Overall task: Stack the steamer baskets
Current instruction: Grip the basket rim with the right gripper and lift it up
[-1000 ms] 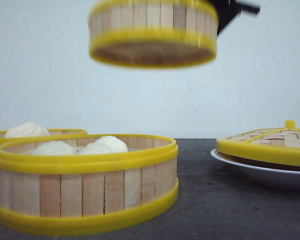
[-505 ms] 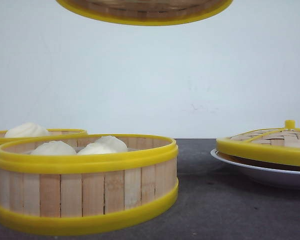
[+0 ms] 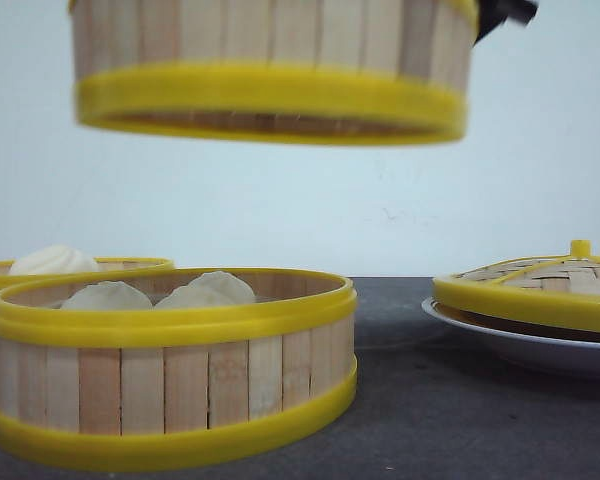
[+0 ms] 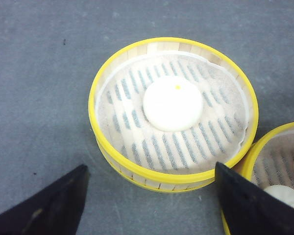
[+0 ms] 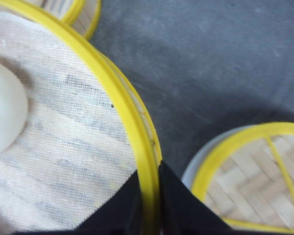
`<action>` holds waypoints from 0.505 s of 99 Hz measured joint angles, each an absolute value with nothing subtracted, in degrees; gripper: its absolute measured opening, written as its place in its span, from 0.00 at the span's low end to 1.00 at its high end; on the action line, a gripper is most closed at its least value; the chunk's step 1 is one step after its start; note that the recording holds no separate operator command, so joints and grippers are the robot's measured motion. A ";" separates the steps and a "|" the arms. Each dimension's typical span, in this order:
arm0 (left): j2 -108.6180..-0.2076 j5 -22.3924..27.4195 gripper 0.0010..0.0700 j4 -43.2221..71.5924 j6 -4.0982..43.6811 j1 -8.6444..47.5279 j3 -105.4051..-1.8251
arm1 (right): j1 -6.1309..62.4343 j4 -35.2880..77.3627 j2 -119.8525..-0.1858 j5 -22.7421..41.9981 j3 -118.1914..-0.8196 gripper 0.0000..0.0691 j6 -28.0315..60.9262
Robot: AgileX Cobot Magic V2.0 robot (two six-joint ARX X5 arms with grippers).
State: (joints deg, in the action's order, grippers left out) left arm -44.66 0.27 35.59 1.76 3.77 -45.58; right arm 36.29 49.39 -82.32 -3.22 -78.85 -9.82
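At the far left of the front view, a rear steamer basket (image 3: 80, 266) sits on the dark table (image 3: 460, 420), mostly hidden, with one white bun (image 3: 52, 260) showing above its yellow rim. The left wrist view looks down into this basket (image 4: 172, 112): a single round bun (image 4: 172, 103) with a small yellow dot lies on a white cloth liner over the slats. The left gripper (image 4: 149, 196) hangs above it with its two dark fingers (image 4: 49, 205) spread wide apart and nothing between them.

In the lower left of the front view stands the near steamer basket (image 3: 170, 385), upright on the table, holding white buns (image 3: 205, 290).

Across the upper middle of the frame, a third steamer basket (image 3: 270, 70) is lifted in the air, well above the near one and touching nothing below. The right wrist view shows the right gripper (image 5: 149, 196) clamped on this basket's yellow rim (image 5: 137, 137), one finger inside and one outside; a cloth liner and part of a bun lie inside.

At the right, a woven domed lid (image 3: 540, 285) with a yellow knob rests on a white plate (image 3: 520, 345).

No writing, brand or label can be read on anything.
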 joint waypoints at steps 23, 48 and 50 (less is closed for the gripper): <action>-44.66 0.27 0.71 35.62 2.17 3.77 -45.58 | 37.12 41.58 -83.79 -5.82 -75.59 0.03 -9.67; -44.66 0.30 0.71 35.59 2.37 3.77 -45.58 | 38.85 38.06 -88.03 -5.91 -75.59 0.03 -10.37; -44.66 0.27 0.71 35.59 2.37 3.77 -45.58 | 39.03 37.89 -88.47 -5.87 -75.59 0.03 -10.39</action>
